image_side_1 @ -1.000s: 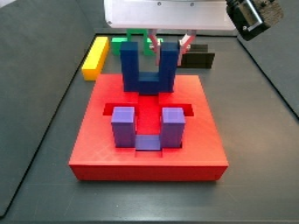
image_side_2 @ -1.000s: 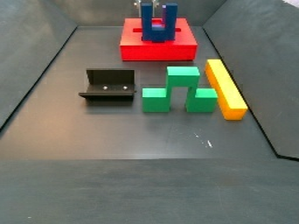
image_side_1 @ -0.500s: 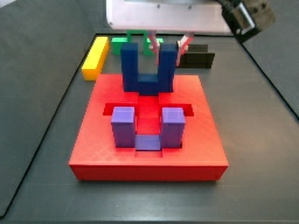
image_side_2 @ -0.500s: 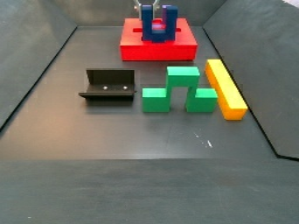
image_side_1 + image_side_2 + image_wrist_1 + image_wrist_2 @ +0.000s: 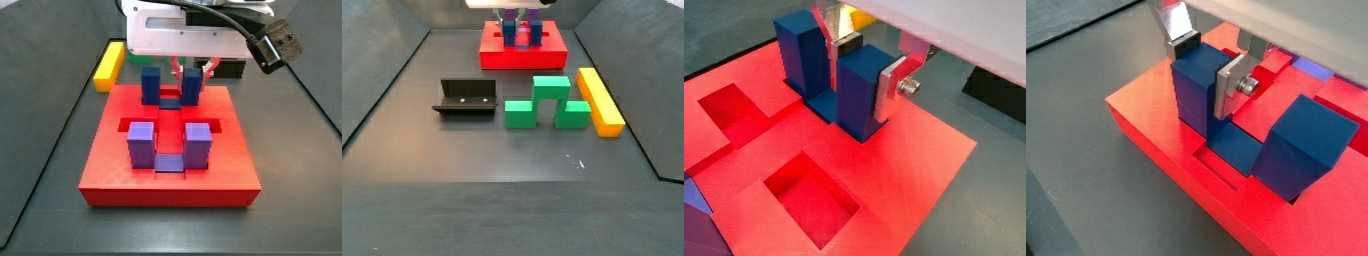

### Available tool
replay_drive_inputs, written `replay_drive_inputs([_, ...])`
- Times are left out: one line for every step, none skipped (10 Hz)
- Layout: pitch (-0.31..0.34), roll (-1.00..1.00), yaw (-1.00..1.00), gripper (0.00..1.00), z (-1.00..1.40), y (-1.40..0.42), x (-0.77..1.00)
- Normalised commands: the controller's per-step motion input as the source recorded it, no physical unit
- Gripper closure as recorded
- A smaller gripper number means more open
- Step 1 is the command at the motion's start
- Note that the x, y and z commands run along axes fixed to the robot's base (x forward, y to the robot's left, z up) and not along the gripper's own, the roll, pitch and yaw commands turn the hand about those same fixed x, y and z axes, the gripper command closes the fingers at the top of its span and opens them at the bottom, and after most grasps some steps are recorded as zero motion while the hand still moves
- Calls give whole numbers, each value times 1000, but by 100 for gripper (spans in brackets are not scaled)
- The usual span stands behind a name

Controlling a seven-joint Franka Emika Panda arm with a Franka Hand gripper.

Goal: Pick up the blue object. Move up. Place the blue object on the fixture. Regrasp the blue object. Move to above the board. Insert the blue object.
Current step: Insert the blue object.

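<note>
The blue object [image 5: 171,88] stands prongs-up at the far end of the red board [image 5: 167,178], its bar down in the board's recess. It also shows in the other side view [image 5: 521,36] on the board [image 5: 523,55]. My gripper [image 5: 191,76] is low over the board, shut on one prong. In both wrist views the silver fingers clamp that prong [image 5: 858,95] [image 5: 1197,85]; the gripper [image 5: 858,62] [image 5: 1204,60] leaves the second prong [image 5: 802,55] [image 5: 1307,140] free. The fixture [image 5: 465,98] stands empty on the floor, away from the board.
A purple U-shaped piece [image 5: 167,146] sits in the board's near recess. Green blocks [image 5: 549,104] and a yellow bar [image 5: 600,100] lie on the floor beside the fixture. The yellow bar [image 5: 110,62] also shows beyond the board. Open square cut-outs [image 5: 811,195] show in the board.
My gripper has come down with the blue object. The blue object, held above the board before, now has its base down in the recess.
</note>
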Motion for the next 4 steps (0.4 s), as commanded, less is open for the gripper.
replay_drive_inputs([-77, 164, 49, 100, -517, -109, 77])
replay_drive_inputs([-27, 63, 0, 100, -269, -40, 0])
replay_drive_inputs([0, 0, 0, 100, -89, 0, 0])
replay_drive_inputs([0, 16, 0, 100, -117, -40, -57])
